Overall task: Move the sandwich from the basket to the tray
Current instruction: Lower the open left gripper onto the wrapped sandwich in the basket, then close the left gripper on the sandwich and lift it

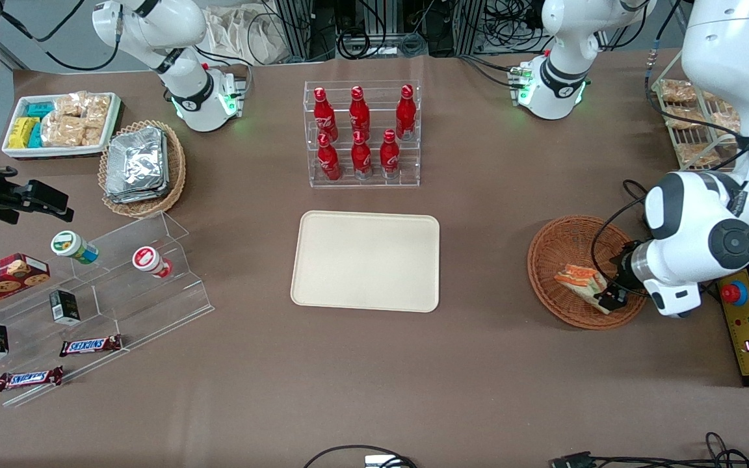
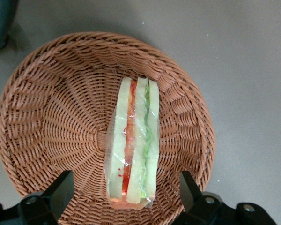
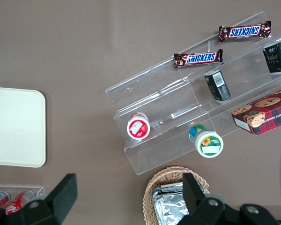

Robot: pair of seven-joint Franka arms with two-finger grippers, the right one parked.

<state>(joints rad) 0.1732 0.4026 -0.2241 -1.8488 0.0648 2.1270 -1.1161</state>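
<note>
The sandwich (image 1: 581, 279) (image 2: 133, 145), a clear-wrapped wedge with orange and green filling, lies in the reddish-brown wicker basket (image 1: 550, 260) (image 2: 51, 117) toward the working arm's end of the table. My gripper (image 1: 610, 296) (image 2: 126, 190) hangs over the basket, open, its two black fingers (image 2: 61, 187) still well above the sandwich and lined up over it. The cream tray (image 1: 366, 260) (image 3: 14, 126) lies flat at the table's middle with nothing on it.
An acrylic rack of red bottles (image 1: 363, 133) stands farther from the front camera than the tray. A tan basket of foil packets (image 1: 142, 166), a white snack tray (image 1: 62, 123) and a clear stepped shelf with snacks (image 1: 88, 286) sit toward the parked arm's end. A wire rack (image 1: 693, 123) stands near the working arm.
</note>
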